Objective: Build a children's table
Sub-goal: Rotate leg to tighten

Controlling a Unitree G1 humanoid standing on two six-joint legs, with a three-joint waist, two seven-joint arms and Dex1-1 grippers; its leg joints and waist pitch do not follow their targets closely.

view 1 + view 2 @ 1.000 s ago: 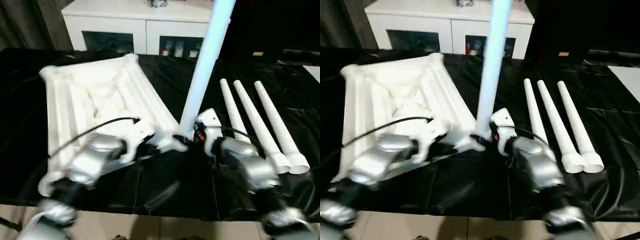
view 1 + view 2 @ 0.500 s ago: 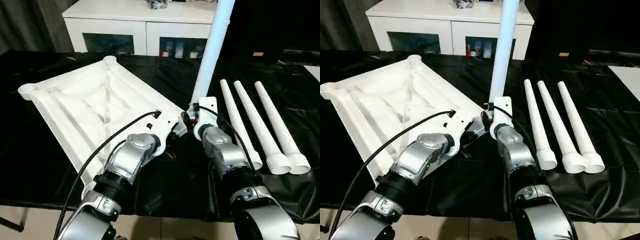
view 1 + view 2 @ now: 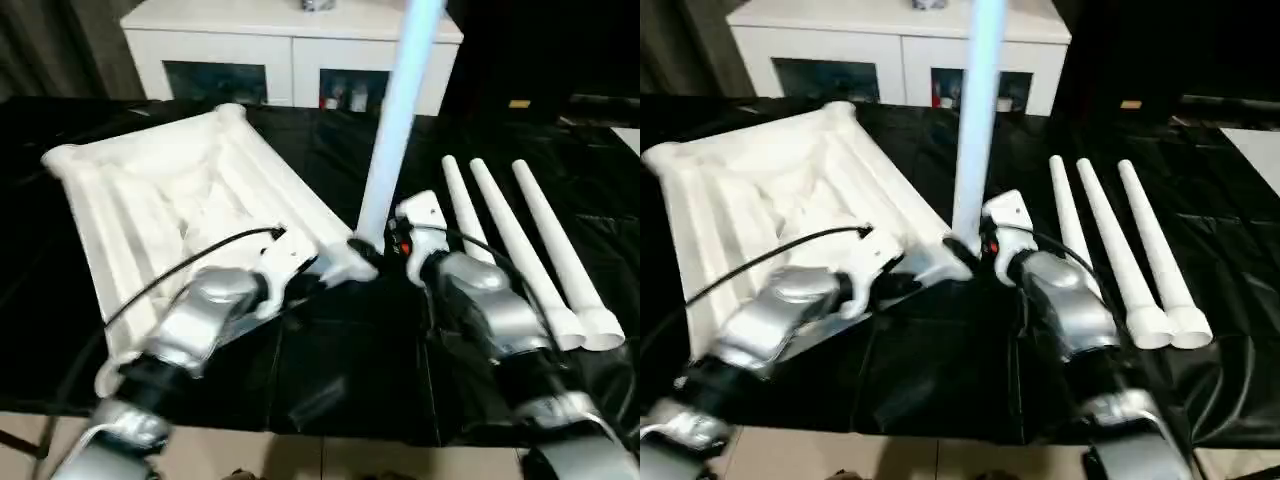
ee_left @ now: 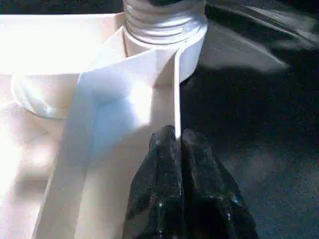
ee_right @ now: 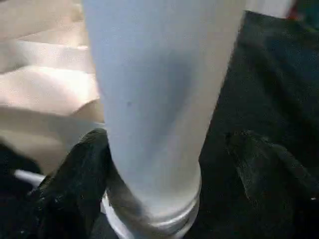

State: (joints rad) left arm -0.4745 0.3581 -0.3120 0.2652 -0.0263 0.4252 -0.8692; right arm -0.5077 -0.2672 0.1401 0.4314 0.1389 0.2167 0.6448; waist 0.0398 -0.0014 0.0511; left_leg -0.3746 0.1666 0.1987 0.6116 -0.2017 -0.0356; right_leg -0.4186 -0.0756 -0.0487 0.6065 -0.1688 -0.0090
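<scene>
The white tabletop (image 3: pixel 170 190) lies underside up on the black-covered table, left of centre. One white leg (image 3: pixel 395 120) stands upright in its near right corner socket (image 4: pixel 164 30). My left gripper (image 4: pixel 177 149) is shut, pinching the thin rim of the tabletop just behind that socket. My right gripper (image 5: pixel 167 142) straddles the foot of the upright leg with its jaws open. One finger (image 5: pixel 75 184) rests against the leg and the other (image 5: pixel 264 169) stands off it. Three more legs (image 3: pixel 530 250) lie side by side to the right.
A white cabinet (image 3: pixel 290 40) with dark glass doors stands behind the table. The black cover (image 3: pixel 340 370) reaches the table's near edge, with light floor below. A black cable (image 3: pixel 190 265) runs along my left forearm.
My right gripper's fingers have spread wider around the upright leg. The left gripper has stayed shut on the rim. The tabletop has shifted and turned.
</scene>
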